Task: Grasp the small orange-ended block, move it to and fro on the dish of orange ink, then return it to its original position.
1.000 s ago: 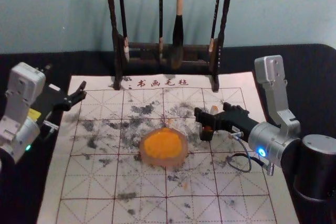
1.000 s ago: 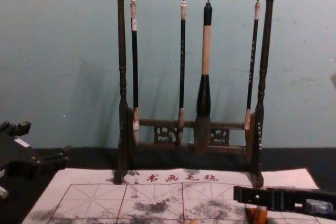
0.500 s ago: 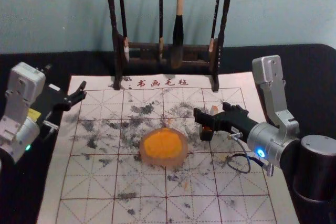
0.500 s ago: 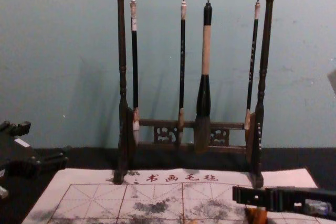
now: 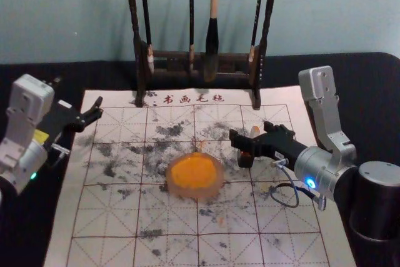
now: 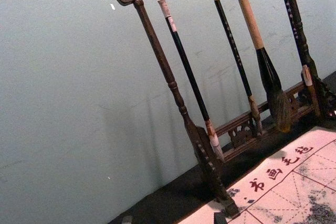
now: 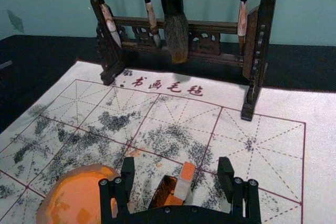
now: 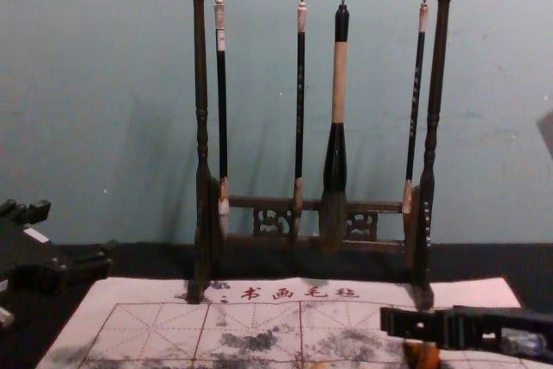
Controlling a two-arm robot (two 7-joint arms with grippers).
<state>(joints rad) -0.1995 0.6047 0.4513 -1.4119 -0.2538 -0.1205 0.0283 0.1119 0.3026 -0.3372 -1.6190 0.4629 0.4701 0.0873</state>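
Partly hidden, block (image 7: 184, 182) sits ungripped between right gripper's (image 5: 251, 132) splayed fingers, left gripper (image 5: 78, 92) leftward.

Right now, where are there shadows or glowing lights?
Chest view: faint shadows on the wall behind the brushes; left wrist view: faint streaks there too; head view: a blue light on the right arm, a green light on the left arm.

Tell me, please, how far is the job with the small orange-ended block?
Looks done: the right gripper is in place, its open jaws on either side of the block.
In hand: nothing gripped; the block rests at the dark holder.
Probably left: gripping, moving to and fro on the ink dish, and returning, though I cannot tell whether dipping already happened. The left gripper is idle, far left.
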